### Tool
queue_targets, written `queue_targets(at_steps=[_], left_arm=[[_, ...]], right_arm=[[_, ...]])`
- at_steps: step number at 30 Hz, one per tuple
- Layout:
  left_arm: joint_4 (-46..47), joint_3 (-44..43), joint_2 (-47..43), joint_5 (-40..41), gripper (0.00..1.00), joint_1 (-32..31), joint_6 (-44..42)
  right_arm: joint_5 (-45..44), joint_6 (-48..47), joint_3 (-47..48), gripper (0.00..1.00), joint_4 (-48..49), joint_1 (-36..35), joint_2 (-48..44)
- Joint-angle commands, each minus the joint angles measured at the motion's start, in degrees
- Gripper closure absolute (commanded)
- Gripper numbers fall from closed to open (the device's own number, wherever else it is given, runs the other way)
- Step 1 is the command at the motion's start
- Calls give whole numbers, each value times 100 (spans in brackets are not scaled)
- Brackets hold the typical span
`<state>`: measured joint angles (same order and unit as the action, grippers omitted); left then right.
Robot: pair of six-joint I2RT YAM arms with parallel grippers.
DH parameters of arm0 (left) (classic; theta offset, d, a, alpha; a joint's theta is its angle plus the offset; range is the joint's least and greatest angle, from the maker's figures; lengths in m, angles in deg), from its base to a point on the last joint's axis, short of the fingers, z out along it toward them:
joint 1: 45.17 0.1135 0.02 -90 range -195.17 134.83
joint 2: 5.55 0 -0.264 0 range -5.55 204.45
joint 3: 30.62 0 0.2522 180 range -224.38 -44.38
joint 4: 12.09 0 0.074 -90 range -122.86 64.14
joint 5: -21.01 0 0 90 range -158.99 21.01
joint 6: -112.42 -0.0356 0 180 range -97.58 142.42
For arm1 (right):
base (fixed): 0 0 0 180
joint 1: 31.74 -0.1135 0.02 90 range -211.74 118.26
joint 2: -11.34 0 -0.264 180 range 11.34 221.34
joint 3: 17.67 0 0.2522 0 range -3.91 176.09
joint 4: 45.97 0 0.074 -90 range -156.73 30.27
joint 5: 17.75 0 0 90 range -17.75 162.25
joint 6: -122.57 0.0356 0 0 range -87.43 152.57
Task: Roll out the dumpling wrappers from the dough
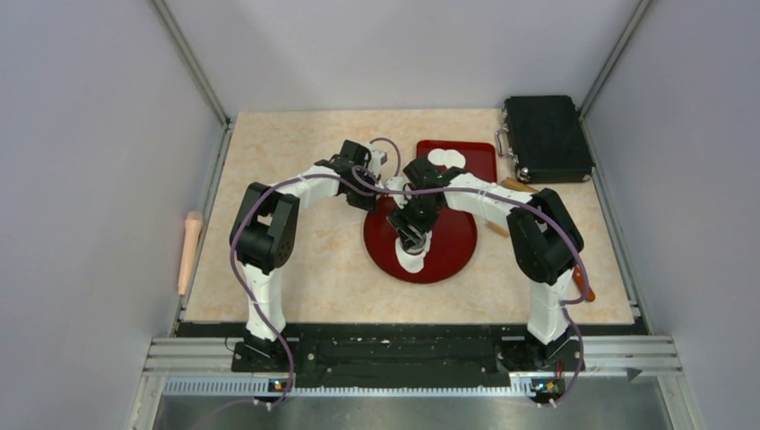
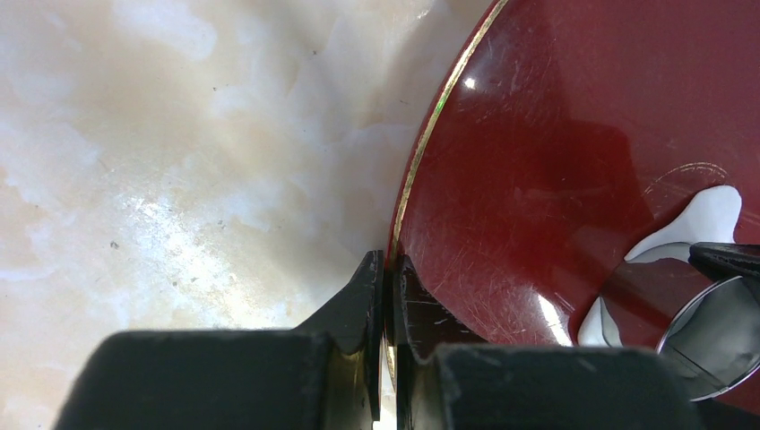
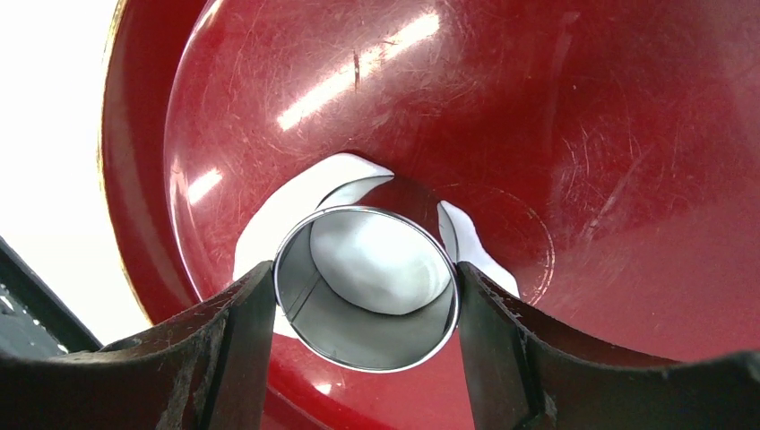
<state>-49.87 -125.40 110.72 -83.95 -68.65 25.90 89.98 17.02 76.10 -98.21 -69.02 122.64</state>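
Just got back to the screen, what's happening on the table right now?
The left gripper pinches the rim of the round red plate. The right gripper holds a metal ring against the flattened dough on that plate, apparently cutting a disc. Round wrappers lie on the red tray behind.

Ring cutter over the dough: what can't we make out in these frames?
Right wrist: whether the ring has cut through the dough; its own wall hides the lower edge.
Top: dough outline on the plate; right gripper covers it.
Top: wrappers on the tray; too small to count.
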Motion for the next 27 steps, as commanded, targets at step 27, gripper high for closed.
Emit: queue_targets(at_steps=[27], left_arm=[[70,68,-242,585,100,94,-88]], right_arm=[[162,-737,342,20,-899,137,-5]])
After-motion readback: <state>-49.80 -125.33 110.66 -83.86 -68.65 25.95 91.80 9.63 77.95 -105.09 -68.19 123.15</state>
